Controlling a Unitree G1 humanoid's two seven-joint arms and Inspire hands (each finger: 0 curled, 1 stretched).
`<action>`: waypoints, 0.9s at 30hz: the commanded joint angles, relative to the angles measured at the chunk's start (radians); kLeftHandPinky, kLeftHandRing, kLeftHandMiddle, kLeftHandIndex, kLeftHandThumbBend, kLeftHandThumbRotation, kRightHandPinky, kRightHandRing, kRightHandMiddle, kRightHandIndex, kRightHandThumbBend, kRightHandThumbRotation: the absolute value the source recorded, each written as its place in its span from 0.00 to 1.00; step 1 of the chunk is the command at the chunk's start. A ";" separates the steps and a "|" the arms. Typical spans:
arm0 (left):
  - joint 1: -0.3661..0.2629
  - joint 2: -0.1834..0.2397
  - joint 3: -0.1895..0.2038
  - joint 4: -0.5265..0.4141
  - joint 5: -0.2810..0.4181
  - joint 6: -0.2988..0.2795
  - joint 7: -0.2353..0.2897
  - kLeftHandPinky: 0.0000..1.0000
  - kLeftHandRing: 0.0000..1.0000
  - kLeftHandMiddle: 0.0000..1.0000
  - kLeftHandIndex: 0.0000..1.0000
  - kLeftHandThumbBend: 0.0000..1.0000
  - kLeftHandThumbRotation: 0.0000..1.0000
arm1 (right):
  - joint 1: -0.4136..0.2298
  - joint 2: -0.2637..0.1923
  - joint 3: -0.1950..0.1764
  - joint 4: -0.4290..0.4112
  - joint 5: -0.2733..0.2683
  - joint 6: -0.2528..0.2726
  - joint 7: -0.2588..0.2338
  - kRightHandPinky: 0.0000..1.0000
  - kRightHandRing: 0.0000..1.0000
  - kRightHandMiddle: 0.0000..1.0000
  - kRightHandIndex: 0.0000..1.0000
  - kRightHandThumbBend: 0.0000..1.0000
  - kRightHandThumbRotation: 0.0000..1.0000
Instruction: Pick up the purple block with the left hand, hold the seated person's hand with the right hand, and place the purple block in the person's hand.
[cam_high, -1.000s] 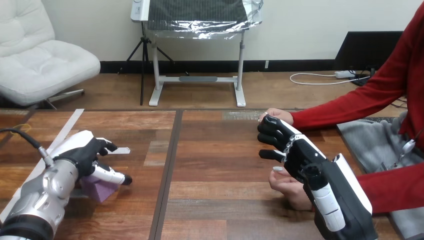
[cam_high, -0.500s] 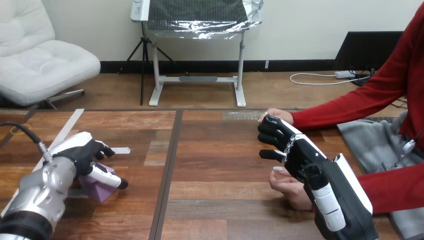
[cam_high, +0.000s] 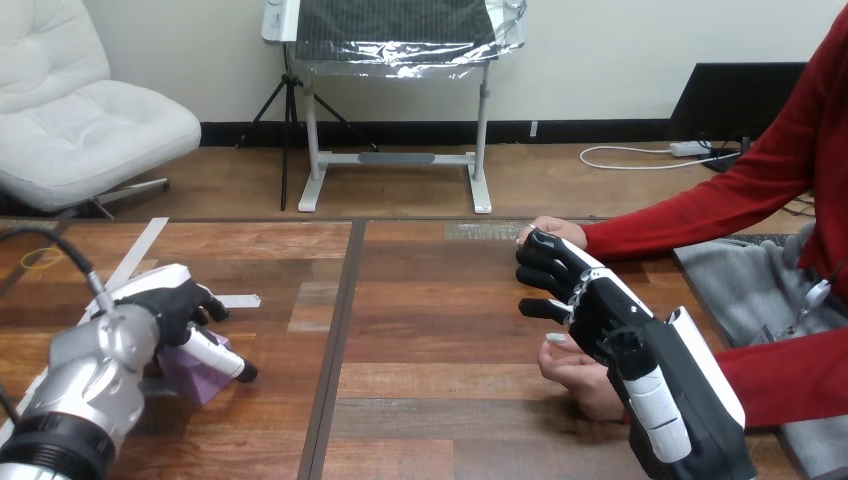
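The purple block (cam_high: 195, 373) rests on the wooden table (cam_high: 430, 330) at the near left. My left hand (cam_high: 160, 305) lies over its far left part and touches it, with the silver forearm coming in from the lower left corner. My right hand (cam_high: 585, 300) hovers at the right, open, its fingers loosely bent and nothing between them and the thumb. The person's near hand (cam_high: 575, 378) lies just under that hand's palm side, close or touching; I see no grip on it. The person's far hand (cam_high: 552, 230) rests on the table just beyond my right fingertips.
A strip of pale tape (cam_high: 135, 255) runs across the table's far left. A dark seam (cam_high: 340, 320) splits the tabletop down the middle. A grey cloth (cam_high: 740, 290) lies at the right edge by the person.
My left hand has moved a little, still over the purple block, which stays on the table. My right hand and the person's hands have not moved.
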 joint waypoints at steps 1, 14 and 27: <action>-0.029 0.047 -0.026 -0.105 0.039 0.027 -0.024 0.60 0.80 0.84 0.80 0.78 0.27 | -0.060 0.008 -0.010 -0.036 0.015 -0.016 -0.009 0.82 0.89 0.89 0.89 0.78 1.00; -0.006 0.049 -0.007 -0.178 0.044 0.068 -0.030 0.41 0.62 0.73 0.73 0.80 0.11 | -0.059 0.008 -0.011 -0.036 0.013 -0.015 -0.012 0.82 0.89 0.89 0.89 0.78 1.00; 0.033 0.041 0.022 -0.236 0.036 0.094 0.062 0.24 0.33 0.43 0.52 0.74 0.00 | -0.056 0.012 -0.011 -0.043 0.007 -0.009 -0.023 0.82 0.89 0.89 0.89 0.77 1.00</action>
